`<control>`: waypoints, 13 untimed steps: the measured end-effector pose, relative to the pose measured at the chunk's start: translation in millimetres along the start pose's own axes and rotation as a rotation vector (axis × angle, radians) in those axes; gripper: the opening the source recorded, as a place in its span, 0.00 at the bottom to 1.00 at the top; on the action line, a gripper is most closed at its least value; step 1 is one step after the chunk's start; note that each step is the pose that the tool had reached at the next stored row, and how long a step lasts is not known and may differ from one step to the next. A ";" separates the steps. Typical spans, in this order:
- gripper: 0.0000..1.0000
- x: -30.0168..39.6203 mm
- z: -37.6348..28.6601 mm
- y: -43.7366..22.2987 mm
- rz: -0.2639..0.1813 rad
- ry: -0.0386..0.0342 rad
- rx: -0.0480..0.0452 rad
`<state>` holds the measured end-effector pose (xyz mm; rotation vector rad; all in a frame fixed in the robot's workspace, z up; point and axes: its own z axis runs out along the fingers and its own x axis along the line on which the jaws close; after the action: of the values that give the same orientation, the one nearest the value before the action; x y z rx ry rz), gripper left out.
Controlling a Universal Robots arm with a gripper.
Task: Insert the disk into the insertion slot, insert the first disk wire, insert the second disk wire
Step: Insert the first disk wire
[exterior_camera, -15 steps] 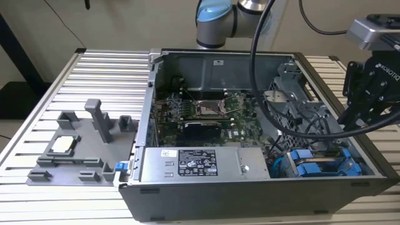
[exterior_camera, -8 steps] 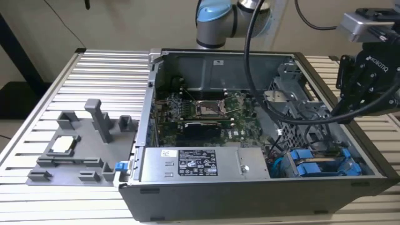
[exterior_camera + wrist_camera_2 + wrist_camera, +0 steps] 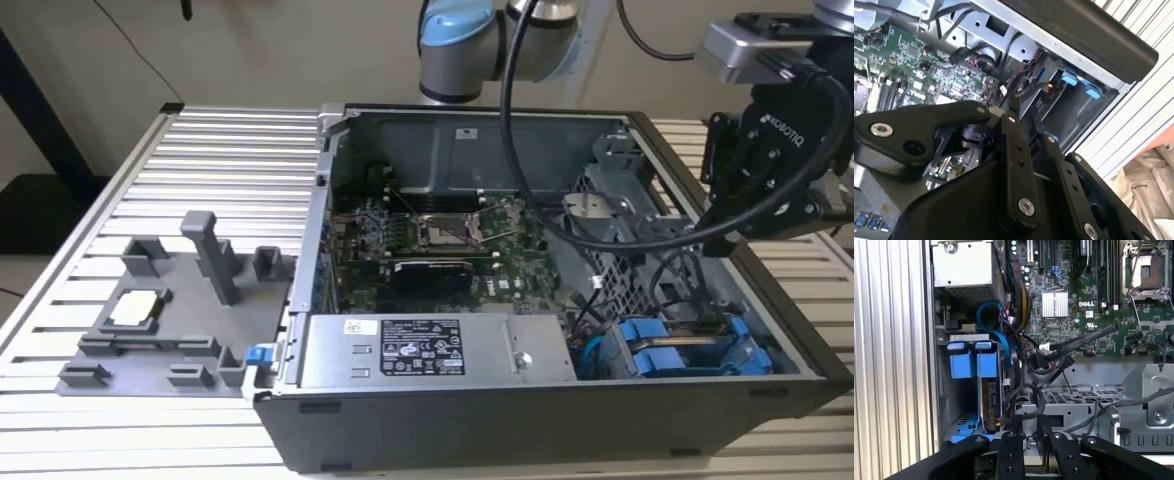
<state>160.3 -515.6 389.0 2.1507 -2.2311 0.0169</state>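
Note:
The disk (image 3: pixel 989 390) stands on edge in its blue carrier inside the insertion slot (image 3: pixel 944 390), a grey bay at the black case's corner; its blue tabs (image 3: pixel 727 352) show in the exterior view. Black wires (image 3: pixel 1013 407) loop right beside the disk's end. My gripper (image 3: pixel 767 190) hangs above the case's wall on the exterior view's right, well over the bay. Its fingers (image 3: pixel 1009 452) stand close together, slightly open, in both wrist views, fingers (image 3: pixel 1015 145). What, if anything, sits between the pads is hidden.
A second blue carrier (image 3: pixel 961 365) sits next to the disk. A blue cable (image 3: pixel 985 315), the perforated grey cage (image 3: pixel 1074 397), the power supply (image 3: pixel 434 350) and the motherboard (image 3: pixel 441 240) fill the case. A grey fixture (image 3: pixel 174 310) stands on the ribbed table.

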 end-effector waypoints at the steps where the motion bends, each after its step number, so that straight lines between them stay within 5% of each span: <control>1: 0.26 -0.2 0.4 3.0 0.000 0.0000 0.0000; 13: 0.26 -1.1 6.8 42.2 0.000 -0.0001 0.0044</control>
<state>118.1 -513.2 383.2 2.1529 -2.2335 0.0217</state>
